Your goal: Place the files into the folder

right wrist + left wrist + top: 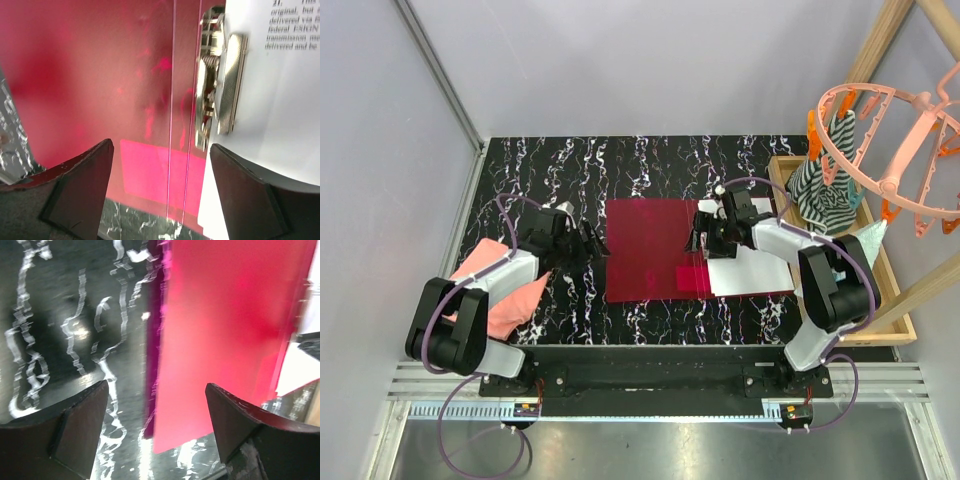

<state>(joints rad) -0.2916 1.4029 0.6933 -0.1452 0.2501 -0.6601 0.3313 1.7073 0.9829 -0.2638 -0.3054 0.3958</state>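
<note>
Since the folder [650,250] lies open on the table [520,170], with the files [752,272] on its right half beside the clip [227,85], both seem thin, light, slick and floppy, so pinch an edge. The left gripper [590,243] and right gripper [705,238] have their fingers apart and hold nothing.

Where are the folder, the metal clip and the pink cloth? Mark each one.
folder [645,245], top external view, middle of its left flap.
metal clip [227,85], right wrist view, on its flat lever.
pink cloth [517,308], top external view, its near part.
</note>
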